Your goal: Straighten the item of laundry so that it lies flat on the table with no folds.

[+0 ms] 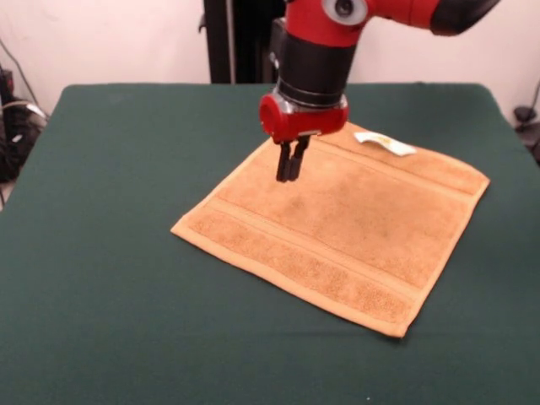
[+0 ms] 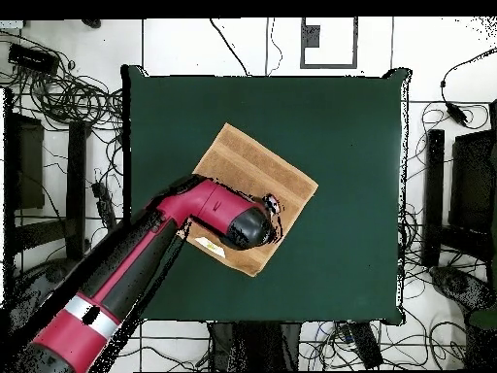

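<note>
The small square orange-tan terry towel (image 1: 337,226) lies spread directly under the red-and-black arm's dark two-fingered claw (image 1: 292,171), and from both views it already looks flat: four corners out, woven bands running straight, no fold visible. The claw hangs just above the cloth near its far-left edge in the front view, with its fingers drawn close together and nothing between them; whether the tips touch the pile cannot be told.

The main risk from here, as I judge it, is undoing finished work. If the claw presses down and drags sideways, the terry would bunch ahead of the fingers and raise a ridge. If it pinches the surface and lifts, a tent or a new crease would follow. A straight rise off the cloth seems the safe move.

Just beyond the claw, to its right in the front view, the small white label (image 1: 385,143) sticks out at the towel's far hem, slightly curled; it is a snag point if the fingers sweep that way.

Further out on all sides runs the large dark green matte table (image 1: 110,253), with nothing else on it. Past its edges, in the overhead view, lie tangled black cables (image 2: 68,97) on the floor, well apart from the claw.
</note>
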Controlling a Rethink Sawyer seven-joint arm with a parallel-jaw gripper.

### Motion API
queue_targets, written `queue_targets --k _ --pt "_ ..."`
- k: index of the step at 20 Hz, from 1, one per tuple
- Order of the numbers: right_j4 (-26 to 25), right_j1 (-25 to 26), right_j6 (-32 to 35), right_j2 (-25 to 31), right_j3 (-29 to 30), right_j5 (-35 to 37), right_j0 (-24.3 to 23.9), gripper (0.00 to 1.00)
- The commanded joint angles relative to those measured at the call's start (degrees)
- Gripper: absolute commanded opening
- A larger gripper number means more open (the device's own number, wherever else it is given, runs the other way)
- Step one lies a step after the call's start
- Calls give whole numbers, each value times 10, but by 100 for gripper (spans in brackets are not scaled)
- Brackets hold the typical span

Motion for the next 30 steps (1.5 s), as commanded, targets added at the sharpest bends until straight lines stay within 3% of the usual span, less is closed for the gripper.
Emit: queue_targets --k 1,12,30 --pt "11 35 89 85 47 -37 33 0" --pt "25 70 92 118 73 -8 53 0" --pt "30 42 116 169 139 -22 95 0"
